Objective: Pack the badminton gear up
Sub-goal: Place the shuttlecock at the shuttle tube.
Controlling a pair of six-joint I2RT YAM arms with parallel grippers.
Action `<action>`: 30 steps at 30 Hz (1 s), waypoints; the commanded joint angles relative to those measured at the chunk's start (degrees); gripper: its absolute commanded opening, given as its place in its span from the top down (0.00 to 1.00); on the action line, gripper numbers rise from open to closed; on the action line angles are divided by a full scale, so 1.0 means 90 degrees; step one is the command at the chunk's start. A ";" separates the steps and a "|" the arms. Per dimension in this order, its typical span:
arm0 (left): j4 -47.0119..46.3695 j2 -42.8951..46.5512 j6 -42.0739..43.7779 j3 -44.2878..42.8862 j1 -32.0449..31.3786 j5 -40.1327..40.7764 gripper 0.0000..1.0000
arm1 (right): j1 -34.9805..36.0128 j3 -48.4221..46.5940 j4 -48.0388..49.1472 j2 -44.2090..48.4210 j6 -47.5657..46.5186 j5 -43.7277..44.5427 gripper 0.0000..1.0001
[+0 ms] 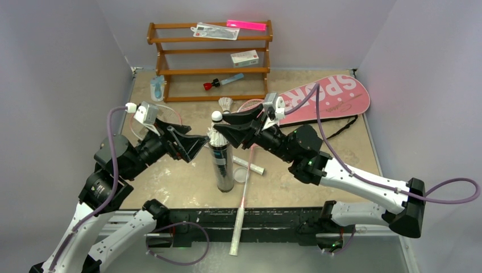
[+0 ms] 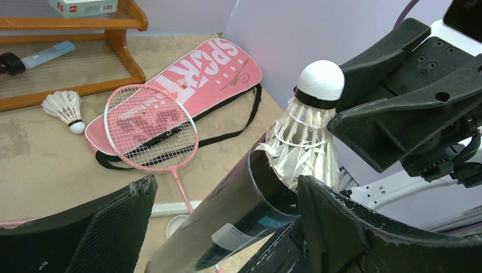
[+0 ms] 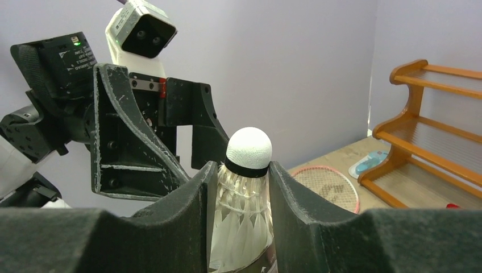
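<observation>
Black and upright, the long tube (image 1: 224, 168) stands near the front middle of the table (image 1: 170, 179). A white feather shuttlecock (image 3: 248, 149) sits cork-up in its open mouth, the skirt partly sunk inside.

The right gripper (image 3: 241, 176) grasps this shuttlecock, one finger pressed against each side of the feathers just under the black band. The left gripper (image 2: 227, 190) is released. Its jaws stand wide open just left of the tube's top, one finger close against it (whether it actually touches, I cannot tell) and the other clearly apart.

Behind, a pink SPORT bag (image 1: 332, 94) lies flat at the far right of the table. A pink-framed racket (image 2: 150, 128) rests with its head on the bag's near end, its shaft running toward the front edge and the white grip overhanging it. A loose shuttlecock (image 1: 227, 104) lies on its side just beside that head, in front of the wooden rack (image 1: 210, 40). A second racket (image 3: 327, 185) lies flat at the far left, mostly hidden under the left arm.
</observation>
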State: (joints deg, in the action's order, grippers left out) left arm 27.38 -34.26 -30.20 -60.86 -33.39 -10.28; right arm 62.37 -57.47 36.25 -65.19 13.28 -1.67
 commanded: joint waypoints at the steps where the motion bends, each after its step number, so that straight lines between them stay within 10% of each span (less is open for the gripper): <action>1: 0.0110 -0.0068 0.0181 -0.0201 0.0015 -0.0037 0.10 | 0.0043 -0.0020 0.0155 0.0165 -0.0339 -0.0187 0.61; 30: 0.0376 -0.0091 0.0123 -0.0821 0.0014 0.0278 0.10 | 0.0043 0.0223 -0.0052 0.0309 -0.0694 -0.0340 0.71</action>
State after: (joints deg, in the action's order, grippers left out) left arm 30.96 -34.68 -29.74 -64.60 -33.39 -9.30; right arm 62.63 -55.75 35.03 -63.81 8.23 -4.25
